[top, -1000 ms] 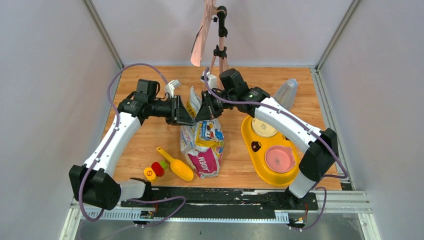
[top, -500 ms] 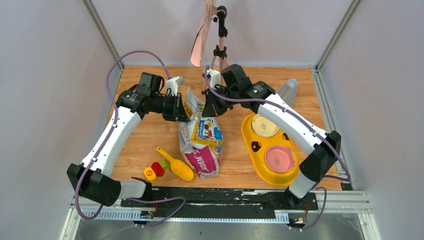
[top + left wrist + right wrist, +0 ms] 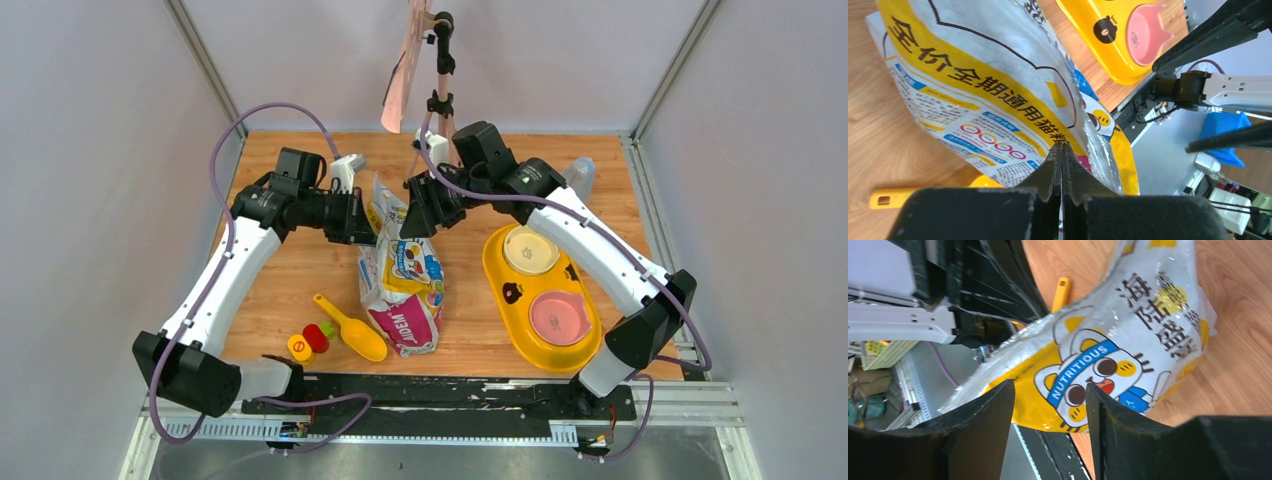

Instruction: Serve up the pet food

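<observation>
Nearest the arm bases, on the left part of the wooden surface (image 3: 290,280), we note three small round caps close together: a yellow one (image 3: 299,347), a red one (image 3: 316,337) and a green one (image 3: 328,329). Just beside them lies a yellow plastic scoop (image 3: 355,331), its handle pointing away to the left. Next to the scoop stands a white, pink and yellow printed foil bag (image 3: 405,290), its lower end on the surface and its top edge raised toward the far side. To the right of the bag sits a yellow oval plastic feeder tray (image 3: 512,318) holding a pink bowl (image 3: 558,318) nearer and a cream bowl (image 3: 530,250) farther. The dark-brown dry kibble pet food shows in no view; we cannot tell whether it is inside the bag. At the bag's top, the left pincer (image 3: 368,225) is clamped on the foil edge, its fingers (image 3: 1045,175) pressed together in the wrist view. The right pincer (image 3: 408,222) is at the same top from the other side with its fingers (image 3: 993,410) apart, the printed face of the bag showing between them. Farther right lies a clear plastic bottle (image 3: 578,178). At the far edge stands a thin tripod stand (image 3: 440,105) carrying a pinkish sheet (image 3: 405,70).
</observation>
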Motion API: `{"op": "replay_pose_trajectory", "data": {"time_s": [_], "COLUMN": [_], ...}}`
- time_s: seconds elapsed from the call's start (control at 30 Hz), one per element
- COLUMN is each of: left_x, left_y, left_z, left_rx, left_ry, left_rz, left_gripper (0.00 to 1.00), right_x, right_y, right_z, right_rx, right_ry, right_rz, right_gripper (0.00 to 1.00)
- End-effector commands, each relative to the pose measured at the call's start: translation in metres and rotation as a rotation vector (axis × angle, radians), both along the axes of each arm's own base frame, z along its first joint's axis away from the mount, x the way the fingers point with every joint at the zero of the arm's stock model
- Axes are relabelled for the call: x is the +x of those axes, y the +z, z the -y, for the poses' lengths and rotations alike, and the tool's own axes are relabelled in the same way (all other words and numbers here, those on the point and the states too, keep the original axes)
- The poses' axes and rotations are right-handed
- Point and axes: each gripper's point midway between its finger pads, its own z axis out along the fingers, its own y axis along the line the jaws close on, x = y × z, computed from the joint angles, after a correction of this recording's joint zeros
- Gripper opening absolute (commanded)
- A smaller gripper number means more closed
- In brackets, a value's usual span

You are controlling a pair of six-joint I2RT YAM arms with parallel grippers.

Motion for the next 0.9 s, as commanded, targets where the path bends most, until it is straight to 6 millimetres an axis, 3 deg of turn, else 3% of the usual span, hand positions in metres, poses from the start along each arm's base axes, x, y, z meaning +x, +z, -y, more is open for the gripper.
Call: {"op": "replay_pose_trajectory", "data": {"time_s": [0.0, 0.2, 0.33, 0.63, 0.87], "left_x": [-0.003, -0.011, -0.015, -0.024, -0.025], "left_y": [0.019, 0.010, 0.021, 0.026, 0.029], "left_z": [0.007, 0.009, 0.021, 0.027, 0.029], "left_rx": [-0.084, -0.107, -0.226, -0.292, -0.320], "left_ry": [0.006, -0.002, -0.026, -0.055, -0.062], "left_rz": [0.053, 0.039, 0.057, 0.067, 0.061], "left_gripper": [0.00, 0.00, 0.00, 0.00, 0.00], "right_x": [-0.008, -0.014, -0.005, -0.018, -0.031], "right_y": [0.043, 0.030, 0.017, 0.008, 0.007], "right_z": [-0.019, -0.035, -0.040, -0.053, -0.054], "right_rx": [0.172, 0.202, 0.175, 0.181, 0.198], "right_ry": [0.044, 0.052, -0.006, 0.026, 0.052], "right_rz": [-0.114, -0.310, -0.369, -0.481, -0.557], "right_gripper": [0.62, 0.68, 0.72, 0.51, 0.50]}}
